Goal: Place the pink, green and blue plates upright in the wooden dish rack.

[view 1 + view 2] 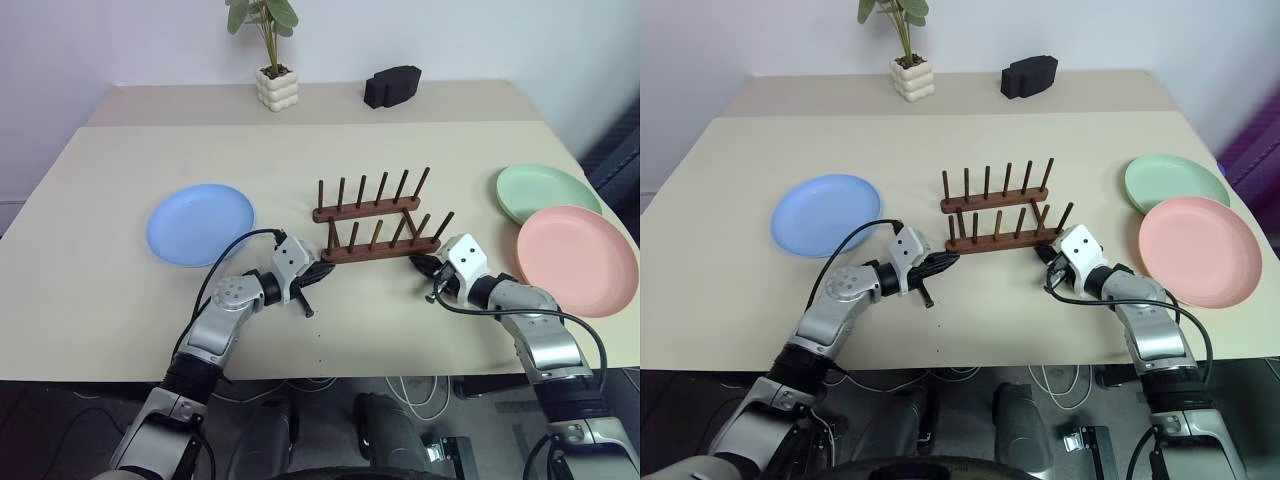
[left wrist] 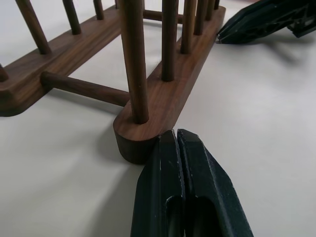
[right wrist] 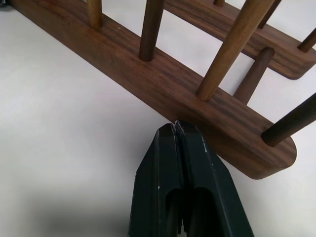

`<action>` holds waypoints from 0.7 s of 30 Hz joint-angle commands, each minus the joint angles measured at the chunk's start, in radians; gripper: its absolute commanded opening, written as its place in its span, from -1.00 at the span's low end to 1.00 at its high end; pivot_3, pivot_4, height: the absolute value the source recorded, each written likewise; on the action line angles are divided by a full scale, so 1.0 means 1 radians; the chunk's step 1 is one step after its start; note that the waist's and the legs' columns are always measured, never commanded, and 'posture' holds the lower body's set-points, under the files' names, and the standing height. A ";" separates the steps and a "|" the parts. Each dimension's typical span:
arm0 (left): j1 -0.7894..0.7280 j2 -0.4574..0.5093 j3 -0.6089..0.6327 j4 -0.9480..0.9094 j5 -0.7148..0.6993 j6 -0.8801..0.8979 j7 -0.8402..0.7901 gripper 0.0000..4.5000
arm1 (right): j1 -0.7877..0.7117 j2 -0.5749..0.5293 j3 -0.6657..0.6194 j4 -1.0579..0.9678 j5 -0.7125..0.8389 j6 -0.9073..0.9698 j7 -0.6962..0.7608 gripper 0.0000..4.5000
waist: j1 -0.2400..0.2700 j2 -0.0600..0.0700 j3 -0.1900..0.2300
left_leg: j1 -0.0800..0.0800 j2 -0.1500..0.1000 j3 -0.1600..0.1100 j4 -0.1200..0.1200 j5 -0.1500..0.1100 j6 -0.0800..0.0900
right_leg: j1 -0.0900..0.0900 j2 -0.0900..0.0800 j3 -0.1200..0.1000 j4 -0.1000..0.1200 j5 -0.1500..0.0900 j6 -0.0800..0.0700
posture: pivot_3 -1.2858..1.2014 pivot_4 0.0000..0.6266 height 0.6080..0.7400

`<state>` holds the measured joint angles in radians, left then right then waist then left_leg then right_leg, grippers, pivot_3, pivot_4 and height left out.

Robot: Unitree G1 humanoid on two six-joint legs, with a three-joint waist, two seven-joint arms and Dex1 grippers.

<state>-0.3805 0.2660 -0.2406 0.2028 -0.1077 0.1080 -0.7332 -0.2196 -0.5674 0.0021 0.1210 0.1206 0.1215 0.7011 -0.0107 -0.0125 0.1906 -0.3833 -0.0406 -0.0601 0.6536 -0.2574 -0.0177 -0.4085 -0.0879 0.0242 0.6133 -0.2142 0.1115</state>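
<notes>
Pink plate [image 1: 578, 258] overlaps green plate [image 1: 545, 190].

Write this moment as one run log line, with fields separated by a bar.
rack: empty | left gripper: shut, at near rail's left end | right gripper: shut, at its right end | blue plate, green plate, pink plate: flat on table
</notes>
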 commanded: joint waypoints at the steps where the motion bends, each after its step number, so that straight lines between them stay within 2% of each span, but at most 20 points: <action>1: -0.022 -0.001 0.026 0.051 0.021 -0.015 0.039 -0.99 | -0.015 0.007 0.003 0.005 -0.011 -0.019 -0.006 -0.99 | 0.000 0.000 0.000 | 0.000 0.000 0.000 0.000 0.000 0.000 | 0.000 0.000 0.000 0.000 0.000 0.000 | 0.03 -0.52 0.85; 8: -0.042 -0.007 0.039 0.095 0.026 -0.039 0.059 -0.99 | -0.017 0.008 0.003 0.008 -0.014 -0.025 -0.006 -0.99 | 0.000 0.000 0.000 | 0.000 0.000 0.000 0.000 0.000 0.000 | 0.000 0.000 0.000 0.000 0.000 0.001 | 0.03 -0.52 0.85; 16: -0.016 0.011 0.036 0.062 0.022 -0.040 0.045 -0.99 | 0.011 -0.016 -0.017 -0.054 0.014 -0.003 0.020 -0.99 | 0.000 0.000 0.000 | 0.000 0.000 0.000 0.000 0.000 0.000 | 0.000 0.000 0.000 0.000 0.000 0.001 | 0.03 -0.52 0.85; 20: 0.090 0.105 0.044 -0.076 -0.029 0.011 -0.058 -0.99 | 0.076 -0.097 -0.098 -0.202 0.109 0.086 0.094 -0.99 | -0.007 0.000 0.000 | 0.000 0.000 0.000 -0.004 0.000 0.000 | -0.002 0.000 0.000 0.000 0.000 0.001 | 0.03 -0.52 0.85; 21: 0.132 0.142 0.055 -0.119 -0.052 0.021 -0.093 -1.00 | 0.093 -0.127 -0.128 -0.231 0.131 0.114 0.109 -0.89 | -0.008 0.001 0.000 | 0.000 0.000 0.000 -0.005 0.000 0.000 | -0.002 0.000 0.000 0.000 0.000 0.002 | 0.03 -0.52 0.85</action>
<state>-0.3113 0.3590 -0.2101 0.1305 -0.1313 0.0996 -0.7680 -0.1327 -0.6507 -0.0463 -0.0276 0.1961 0.1989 0.7815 -0.0188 -0.0116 0.1905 -0.3836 -0.0399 -0.0599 0.6480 -0.2575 -0.0176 -0.4114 -0.0879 0.0246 0.6128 -0.2143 0.1129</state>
